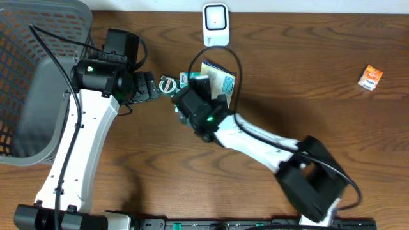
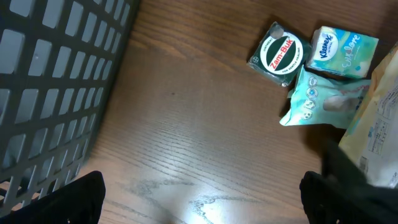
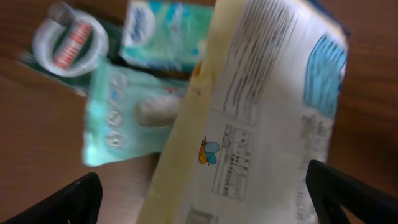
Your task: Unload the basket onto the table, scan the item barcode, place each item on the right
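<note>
- The step in hand was judged to be the pick-up: the flat printed packet (image 3: pixel 261 106), taken to be the item to scan, was seen lying on the worktop (image 1: pixel 307 89) at the upper middle of the overhead frame, below the white scanner (image 1: pixel 215 24) and apart from it.
- The right pincer (image 3: pixel 202 180) was held directly over the packet with its jaws spread wide. Nothing was seen to be gripped.
- The left pincer (image 2: pixel 202 183) was likewise fully spread and empty, over bare wood between the basket (image 2: pixel 56 74) and the cluster of goods.
- Touching or just beside the packet, toward the left of the frame, a Zam-Buk tin (image 2: pixel 281 55), a Kleenex pack (image 2: pixel 343 48) and a pale green pouch (image 2: pixel 323 99) were found.
- For the next move, the packet would need to be closed upon at an edge without its neighbours being caught. It would then have to be lifted and its coded face turned to the scanner.
- A barcode could be made out near the packet's lower edge, though the right wrist view was blurred, and otherwise only fine print and a small table were legible.
- In the overhead view, much of the packet was covered by the right arm, and its underside was hidden throughout.
</note>
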